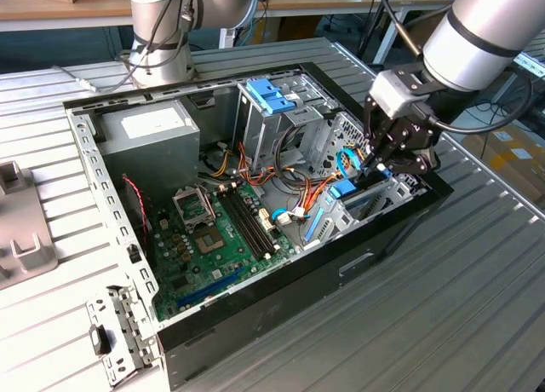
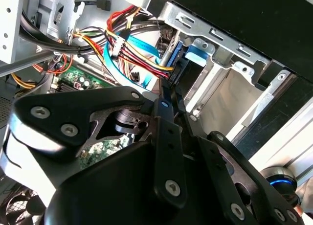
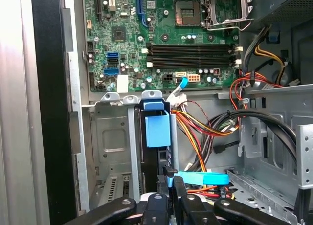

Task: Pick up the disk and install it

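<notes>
The disk stands on edge in the metal drive bay at the case's front corner, on the exterior view's right. Its light-blue rail and tab face the first wrist view, with the dark body running down behind them. In the second wrist view the disk's blue end sits between the bay's metal walls. My gripper hangs just over that bay, inside the case. Its black fingers come together to a point at the disk's near edge in both wrist views. Something is most likely pinched between them.
A blue flat cable and a bundle of coloured wires run close beside the fingers. The motherboard, grey power-supply box and a metal cage with a blue tab occupy the case. A second arm's base stands behind.
</notes>
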Robot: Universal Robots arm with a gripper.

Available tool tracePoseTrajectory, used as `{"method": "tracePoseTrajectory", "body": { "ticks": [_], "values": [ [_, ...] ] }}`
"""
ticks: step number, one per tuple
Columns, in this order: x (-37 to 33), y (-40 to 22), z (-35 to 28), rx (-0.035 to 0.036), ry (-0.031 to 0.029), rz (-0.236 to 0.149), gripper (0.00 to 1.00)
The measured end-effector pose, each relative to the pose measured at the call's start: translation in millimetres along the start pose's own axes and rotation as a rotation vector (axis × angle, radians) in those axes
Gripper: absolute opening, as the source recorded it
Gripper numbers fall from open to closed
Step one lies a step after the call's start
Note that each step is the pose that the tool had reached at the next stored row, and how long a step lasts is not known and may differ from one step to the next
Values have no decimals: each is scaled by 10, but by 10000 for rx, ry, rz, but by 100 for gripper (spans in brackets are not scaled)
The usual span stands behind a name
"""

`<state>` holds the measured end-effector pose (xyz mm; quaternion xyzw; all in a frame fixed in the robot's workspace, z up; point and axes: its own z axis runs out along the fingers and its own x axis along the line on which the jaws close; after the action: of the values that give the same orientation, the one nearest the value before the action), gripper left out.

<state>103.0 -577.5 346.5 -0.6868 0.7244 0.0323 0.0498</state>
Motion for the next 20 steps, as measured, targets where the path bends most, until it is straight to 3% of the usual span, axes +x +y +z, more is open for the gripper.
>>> {"method": "tracePoseTrajectory", "body": {
  "ticks": [10,13,14,16,18,20],
  "values": [
    [-2,-20,-6,-52,-11,-422,16],
    [6,-19,64,-55,-21,-421,16],
    [0,-20,12,-56,-12,-421,24],
    [-15,-22,-96,-56,-12,-422,24],
    [-40,-23,-140,-57,-17,-423,24],
    [-55,-22,-142,-56,-14,-422,23]
  ]
}}
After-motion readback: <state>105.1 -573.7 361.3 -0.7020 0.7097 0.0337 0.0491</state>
